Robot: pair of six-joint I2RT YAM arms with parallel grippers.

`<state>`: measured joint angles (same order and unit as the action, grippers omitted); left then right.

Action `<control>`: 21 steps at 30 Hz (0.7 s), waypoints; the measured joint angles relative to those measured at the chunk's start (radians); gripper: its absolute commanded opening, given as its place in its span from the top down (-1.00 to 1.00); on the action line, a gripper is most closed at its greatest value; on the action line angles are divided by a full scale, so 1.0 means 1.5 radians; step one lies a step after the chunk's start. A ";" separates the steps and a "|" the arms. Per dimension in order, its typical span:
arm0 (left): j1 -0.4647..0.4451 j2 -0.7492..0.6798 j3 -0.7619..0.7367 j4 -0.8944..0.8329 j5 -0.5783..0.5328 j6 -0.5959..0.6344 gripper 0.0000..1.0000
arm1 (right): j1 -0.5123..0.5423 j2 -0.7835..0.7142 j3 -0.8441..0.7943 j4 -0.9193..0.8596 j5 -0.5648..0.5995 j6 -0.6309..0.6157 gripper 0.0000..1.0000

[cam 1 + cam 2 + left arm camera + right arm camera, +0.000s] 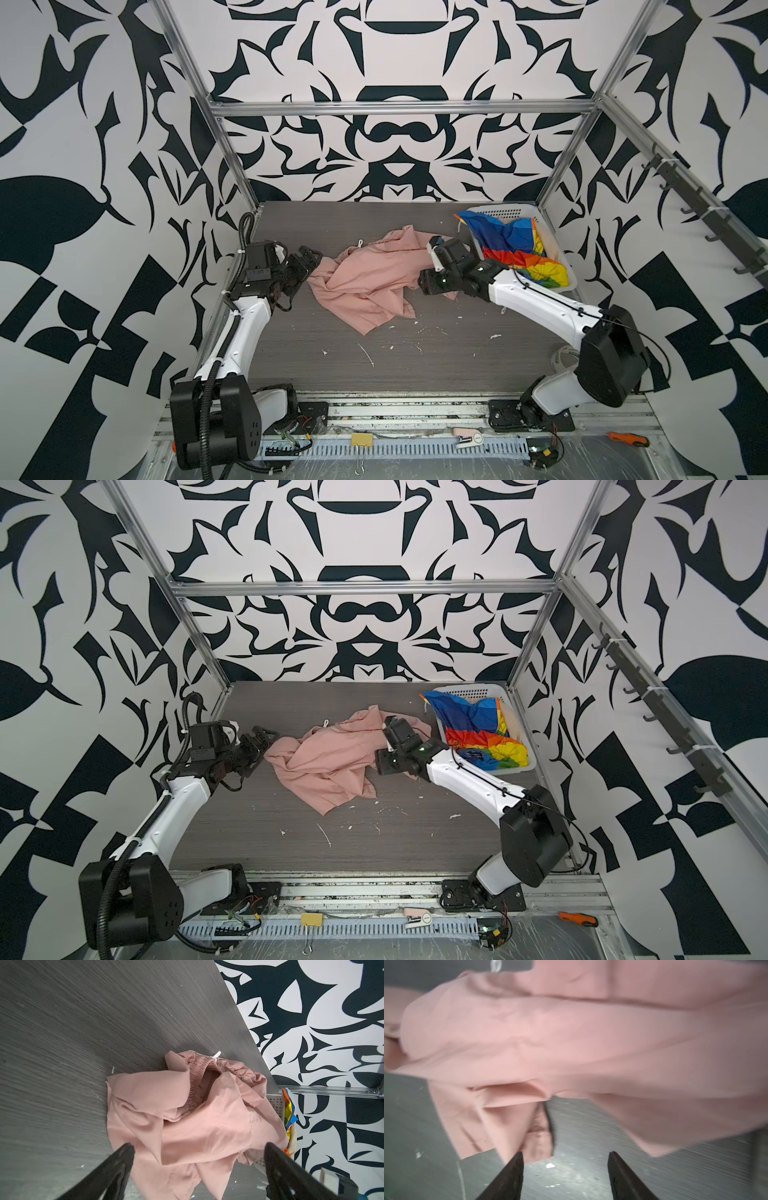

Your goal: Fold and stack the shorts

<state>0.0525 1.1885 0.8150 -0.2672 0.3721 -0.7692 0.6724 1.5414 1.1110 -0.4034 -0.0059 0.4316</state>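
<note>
The salmon-pink shorts (pixel 374 286) (pixel 328 766) lie crumpled in the middle of the table, with the gathered waist (pixel 197 1076) and a white drawstring toward the back. My left gripper (pixel 309 257) (pixel 198 1151) is at their left edge, jaws wide open with pink cloth lying between them. My right gripper (pixel 384 756) (pixel 564 1159) is at their right edge, open, with bare table between the fingers and the cloth just ahead. The rainbow-striped shorts (pixel 511 245) (pixel 478 729) sit bunched in the basket. A pale beige cloth (pixel 546 243) shows beside them.
The white perforated basket (pixel 498 210) (pixel 469 686) stands at the back right corner against the frame post. White scraps (pixel 365 353) dot the table's front half. A yellow binder clip (pixel 360 440) and an orange-handled tool (pixel 625 438) lie on the front rail.
</note>
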 measured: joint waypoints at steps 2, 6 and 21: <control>-0.023 0.000 0.000 -0.004 -0.006 0.001 -0.99 | 0.023 0.041 0.000 0.033 -0.016 0.022 -0.35; -0.073 0.000 0.005 -0.010 -0.014 0.005 -0.99 | 0.059 0.145 0.017 0.074 -0.047 0.059 -0.28; -0.144 0.015 0.051 -0.044 -0.025 0.023 -0.99 | -0.071 0.037 -0.031 -0.012 0.018 -0.004 1.00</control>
<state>-0.1642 1.2110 0.8921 -0.3332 0.3351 -0.7345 0.5655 1.5970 1.0645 -0.4221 0.0216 0.4259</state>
